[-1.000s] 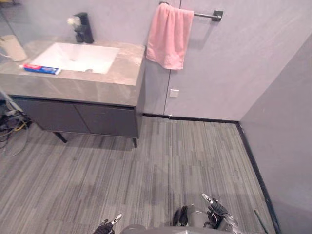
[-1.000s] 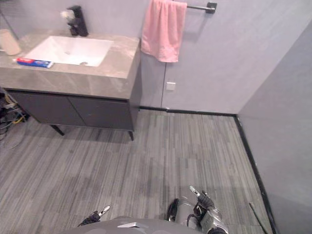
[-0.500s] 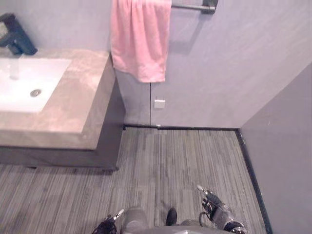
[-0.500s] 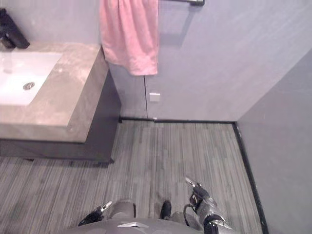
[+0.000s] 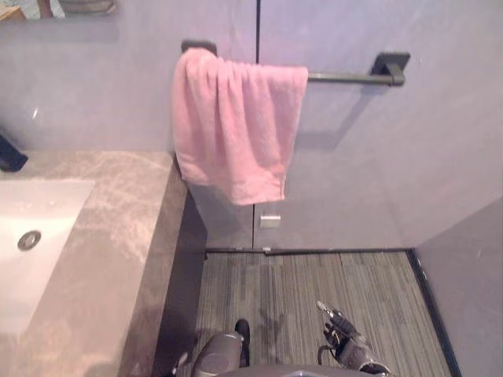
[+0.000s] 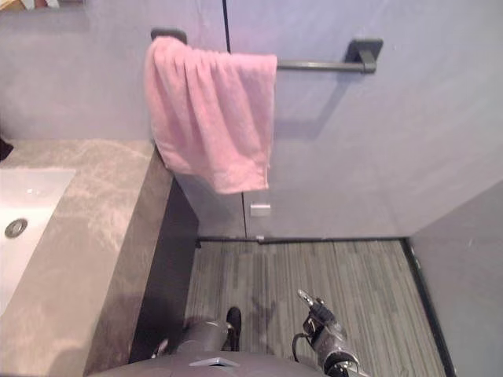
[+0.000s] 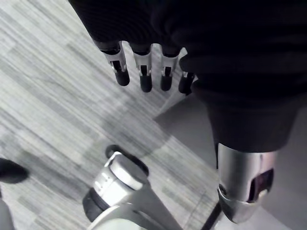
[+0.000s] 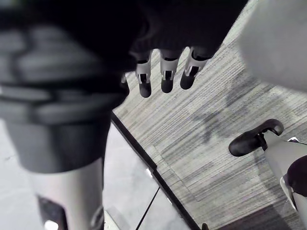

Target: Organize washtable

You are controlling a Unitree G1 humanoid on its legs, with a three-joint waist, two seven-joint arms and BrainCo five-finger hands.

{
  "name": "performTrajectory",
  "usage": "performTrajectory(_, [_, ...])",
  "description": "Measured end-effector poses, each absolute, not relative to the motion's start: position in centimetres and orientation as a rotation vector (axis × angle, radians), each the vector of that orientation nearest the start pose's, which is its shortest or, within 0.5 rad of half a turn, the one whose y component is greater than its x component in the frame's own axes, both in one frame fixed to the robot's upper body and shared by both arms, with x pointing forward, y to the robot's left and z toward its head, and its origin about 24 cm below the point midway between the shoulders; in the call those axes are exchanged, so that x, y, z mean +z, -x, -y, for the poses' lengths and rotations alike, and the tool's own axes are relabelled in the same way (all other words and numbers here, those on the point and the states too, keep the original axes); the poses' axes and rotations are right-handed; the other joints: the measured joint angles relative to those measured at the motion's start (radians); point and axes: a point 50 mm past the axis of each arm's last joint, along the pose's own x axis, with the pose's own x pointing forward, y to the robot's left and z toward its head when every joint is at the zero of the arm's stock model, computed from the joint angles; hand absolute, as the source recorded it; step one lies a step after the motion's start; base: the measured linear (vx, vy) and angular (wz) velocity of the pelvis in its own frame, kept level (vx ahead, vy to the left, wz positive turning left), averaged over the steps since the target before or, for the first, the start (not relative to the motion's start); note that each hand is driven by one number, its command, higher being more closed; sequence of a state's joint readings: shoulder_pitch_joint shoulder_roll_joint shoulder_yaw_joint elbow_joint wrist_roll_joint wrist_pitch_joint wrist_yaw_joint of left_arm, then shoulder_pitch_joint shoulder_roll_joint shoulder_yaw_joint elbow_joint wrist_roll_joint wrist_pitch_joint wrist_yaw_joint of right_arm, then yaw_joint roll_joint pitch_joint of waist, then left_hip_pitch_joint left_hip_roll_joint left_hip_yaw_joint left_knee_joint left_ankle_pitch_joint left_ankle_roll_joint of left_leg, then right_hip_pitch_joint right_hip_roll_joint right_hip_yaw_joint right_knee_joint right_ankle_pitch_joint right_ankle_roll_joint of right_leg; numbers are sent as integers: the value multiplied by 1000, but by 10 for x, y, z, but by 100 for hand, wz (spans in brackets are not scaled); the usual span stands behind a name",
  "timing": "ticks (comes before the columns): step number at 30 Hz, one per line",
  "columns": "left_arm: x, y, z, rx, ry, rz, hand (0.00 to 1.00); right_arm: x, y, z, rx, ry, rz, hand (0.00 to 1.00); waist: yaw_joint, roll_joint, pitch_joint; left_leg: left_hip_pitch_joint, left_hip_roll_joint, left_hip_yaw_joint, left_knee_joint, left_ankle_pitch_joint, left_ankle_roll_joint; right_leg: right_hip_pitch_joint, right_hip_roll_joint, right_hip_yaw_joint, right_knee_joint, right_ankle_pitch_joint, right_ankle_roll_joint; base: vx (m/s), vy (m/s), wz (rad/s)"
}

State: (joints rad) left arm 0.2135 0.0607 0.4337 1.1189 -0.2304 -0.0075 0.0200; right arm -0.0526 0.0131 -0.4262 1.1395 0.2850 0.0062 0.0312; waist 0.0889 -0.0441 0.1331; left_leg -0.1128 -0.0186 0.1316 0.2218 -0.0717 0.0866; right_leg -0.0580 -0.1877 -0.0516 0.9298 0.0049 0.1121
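Observation:
The washtable's grey stone counter takes up the left side, with a white sink set into it and a dark tap at the edge. A pink towel hangs bunched over the left end of a dark wall bar. My right hand hangs low over the floor, its fingers relaxed and empty. My left hand's fingers also hang straight beside the cabinet, holding nothing.
The dark cabinet side drops from the counter to the striped grey floor. A white wall plate sits under the towel. A grey wall with a dark baseboard closes the right side.
The camera has moved closer and turned right, so the towel and bar now sit in the middle and most of the sink has left the picture. Both hands still hang low.

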Motion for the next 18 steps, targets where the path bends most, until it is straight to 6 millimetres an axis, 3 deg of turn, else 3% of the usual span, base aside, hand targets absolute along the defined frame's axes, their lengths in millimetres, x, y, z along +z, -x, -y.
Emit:
performTrajectory(2, [-171,0,-223,697,351,-1257,0,-160,-121,189,-495,-527,-1003,0,-1,1,1,72,4,-10,-49,0,0,-72,-36,-55,53,-48,-20,-16,66,23])
performTrajectory(4, [-170,12,-222,744,360,-1279,0,-159,-120,191,-514,-539,-988,0,0,9,6,171,16,-26,-117,-6,-12,-80,-68,-132,-105,-109,1,-98,73,38])
performTrajectory(5, [-170,14,-224,752,355,-1280,0,-159,-120,189,-512,-542,-988,0,0,8,5,176,21,-30,-120,-8,-15,-80,-66,-143,-174,-109,1,-243,92,40])
performTrajectory(6, [-168,14,-230,774,349,-1269,0,-159,-121,186,-505,-551,-988,0,1,6,1,173,32,-41,-120,-22,-34,-78,-60,-175,-339,-95,7,-362,84,32])
performTrajectory(7, [-167,14,-236,796,352,-1253,0,-159,-123,181,-495,-562,-991,0,2,-3,-2,168,36,-58,-116,-44,-36,-79,-53,-186,-504,-26,0,-355,53,28])
performTrajectory(8, [-166,14,-237,813,359,-1246,0,-159,-123,179,-491,-566,-992,0,1,-7,-4,168,36,-64,-112,-48,-41,-80,-49,-178,-561,14,-5,-275,-29,25])
performTrajectory(9, [-165,16,-241,848,364,-1233,0,-159,-123,175,-478,-566,-993,0,-1,-17,-11,168,36,-82,-97,-63,-59,-79,-39,-156,-630,92,-8,-126,-149,37])
performTrajectory(10, [-164,17,-245,886,370,-1213,0,-160,-120,174,-463,-552,-1007,0,-1,-24,-21,166,42,-110,-75,-85,-88,-65,-21,-150,-636,83,-11,-67,-206,40])
performTrajectory(12, [-163,14,-246,879,370,-1183,0,-161,-120,172,-448,-545,-1015,0,-1,-17,-26,160,72,-134,-74,-89,-108,-47,9,-157,-659,65,-17,10,-238,31])
performTrajectory(15, [-166,-3,-232,813,416,-1131,0,-163,-116,166,-426,-541,-1041,0,-1,-49,-52,143,87,-152,-80,-85,-157,-5,33,-169,-773,-15,-34,7,-268,9])
performTrajectory(18, [-167,-19,-226,762,433,-1103,0,-165,-109,168,-430,-529,-1067,0,-17,-36,-93,160,118,-199,-132,-63,-194,-2,82,-183,-815,-25,-41,-6,-183,1])
